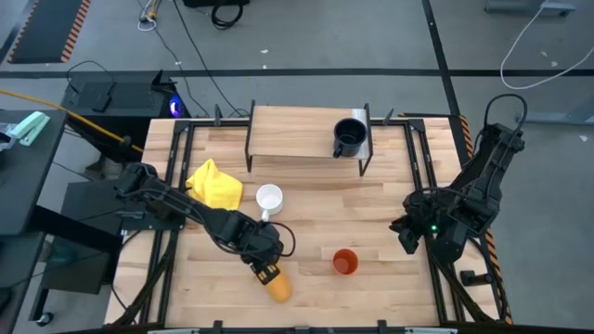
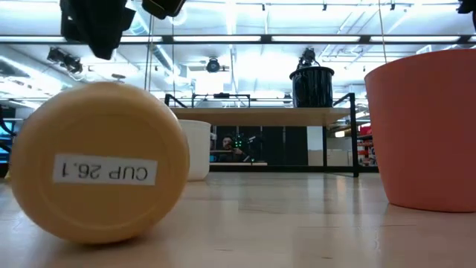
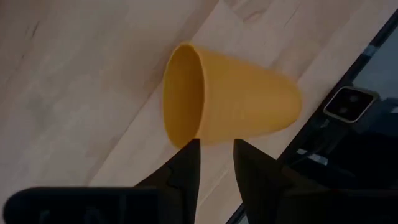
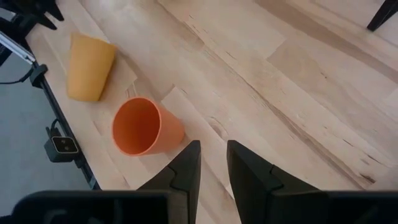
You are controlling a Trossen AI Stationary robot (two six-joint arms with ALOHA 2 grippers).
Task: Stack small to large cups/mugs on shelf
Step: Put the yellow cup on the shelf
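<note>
The yellow-orange cup (image 1: 277,288) (image 3: 230,102) lies on its side near the table's near edge, its labelled base (image 2: 97,164) toward the low camera. My left gripper (image 1: 266,270) (image 3: 216,152) hovers just over it, fingers nearly together, touching nothing. The orange-red cup (image 1: 344,262) (image 4: 146,127) stands upright to its right. The white mug (image 1: 269,199) stands mid-table. The dark mug (image 1: 349,137) (image 2: 311,85) stands on the shelf (image 1: 297,134), at its right end. My right gripper (image 1: 406,232) (image 4: 213,152) moves, part open, at the table's right.
A crumpled yellow cloth (image 1: 215,184) lies left of the white mug. Black metal rails run along the table's left and right sides. Bare wood lies between the shelf and the two cups.
</note>
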